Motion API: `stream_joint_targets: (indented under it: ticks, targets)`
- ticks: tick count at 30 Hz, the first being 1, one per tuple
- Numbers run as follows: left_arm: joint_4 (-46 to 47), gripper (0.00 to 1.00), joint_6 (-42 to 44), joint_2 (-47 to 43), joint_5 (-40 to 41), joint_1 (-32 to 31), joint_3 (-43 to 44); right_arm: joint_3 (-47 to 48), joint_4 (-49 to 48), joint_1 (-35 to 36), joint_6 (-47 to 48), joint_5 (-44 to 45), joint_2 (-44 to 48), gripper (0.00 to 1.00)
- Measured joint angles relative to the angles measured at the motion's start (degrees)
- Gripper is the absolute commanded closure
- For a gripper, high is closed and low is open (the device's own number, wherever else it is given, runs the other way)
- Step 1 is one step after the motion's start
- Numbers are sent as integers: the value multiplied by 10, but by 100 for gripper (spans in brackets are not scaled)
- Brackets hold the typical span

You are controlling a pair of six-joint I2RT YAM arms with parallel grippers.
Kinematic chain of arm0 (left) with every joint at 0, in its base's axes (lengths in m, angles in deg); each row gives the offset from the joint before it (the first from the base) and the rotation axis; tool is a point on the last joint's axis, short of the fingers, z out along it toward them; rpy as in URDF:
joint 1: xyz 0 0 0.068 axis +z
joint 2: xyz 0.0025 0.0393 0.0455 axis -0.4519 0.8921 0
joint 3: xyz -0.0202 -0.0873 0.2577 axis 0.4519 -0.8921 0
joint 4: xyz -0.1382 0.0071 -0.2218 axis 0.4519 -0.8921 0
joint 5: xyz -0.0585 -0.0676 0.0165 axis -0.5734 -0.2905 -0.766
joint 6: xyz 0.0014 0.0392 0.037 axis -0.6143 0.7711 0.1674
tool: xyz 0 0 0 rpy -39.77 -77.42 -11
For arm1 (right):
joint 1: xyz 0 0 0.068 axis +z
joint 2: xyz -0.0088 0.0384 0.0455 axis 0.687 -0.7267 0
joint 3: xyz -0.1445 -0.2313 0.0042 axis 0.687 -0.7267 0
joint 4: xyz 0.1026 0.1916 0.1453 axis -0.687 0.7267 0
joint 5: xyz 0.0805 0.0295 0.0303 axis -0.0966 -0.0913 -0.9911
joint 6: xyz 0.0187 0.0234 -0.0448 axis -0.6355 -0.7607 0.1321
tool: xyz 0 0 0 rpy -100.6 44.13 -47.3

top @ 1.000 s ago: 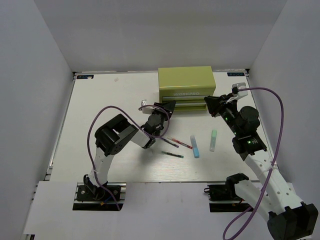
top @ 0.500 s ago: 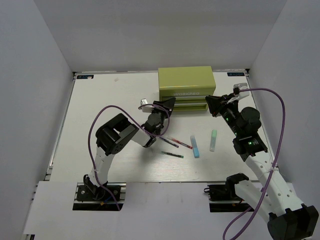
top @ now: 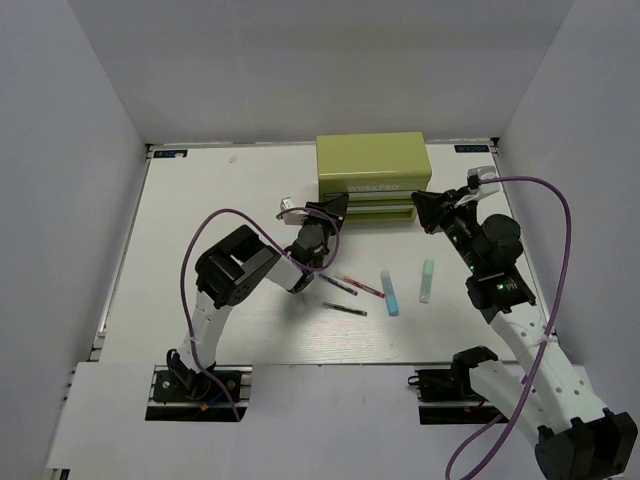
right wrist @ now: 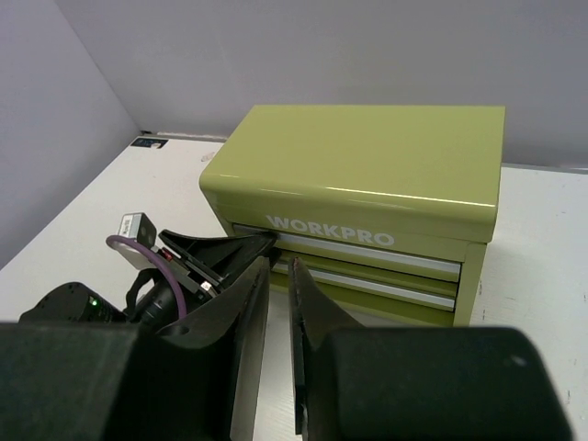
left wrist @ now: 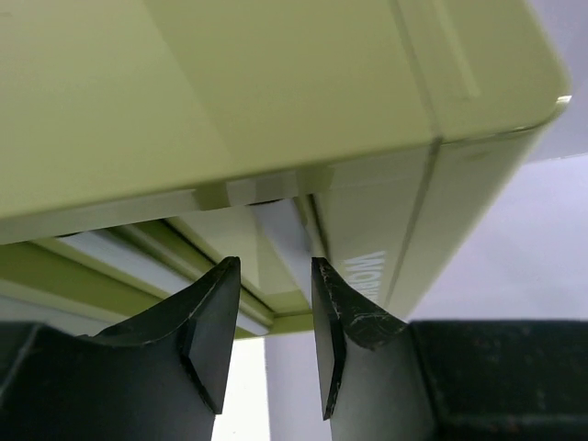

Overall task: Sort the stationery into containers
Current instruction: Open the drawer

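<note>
Top external: WORKPRO tool chest [top: 372, 160] stood near far surface [top: 200, 220] edge; left gripper [top: 335, 210] at drawers' [top: 378, 205] left end, right gripper [top: 420, 212] at right end; blue marker [top: 390, 293], mint marker [top: 427, 281], red pen [top: 357, 285], green pen [top: 345, 308] lying on open surface | Left wrist: jaws slightly spread, drawer rail seen in gap, contact not discernible | Right wrist: jaws narrowly parted, nothing held.

A flat white bench [top: 200, 200] stands enclosed on three sides by plain pale grey walls [top: 70, 120]. A small blue left label [top: 172, 153] sits at its far left corner, a matching right label [top: 472, 149] at the far right. A white panel [top: 330, 410] covers the near edge.
</note>
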Motion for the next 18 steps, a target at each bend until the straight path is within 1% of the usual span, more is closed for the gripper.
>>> stream_joint_targets:
  ticks: [4, 10, 13, 18]
  targets:
    - [-2, 56, -2, 10, 1, 3, 1, 0, 0, 0, 0, 0, 3, 80]
    - [-4, 56, -2, 11, -1, 3, 7, 0, 0, 0, 0, 0, 7, 81]
    - [4, 59, -2, 17, -3, 3, 8, 0, 0, 0, 0, 0, 7, 81]
    - [14, 59, -1, 19, -6, 3, 9, 0, 0, 0, 0, 0, 7, 81]
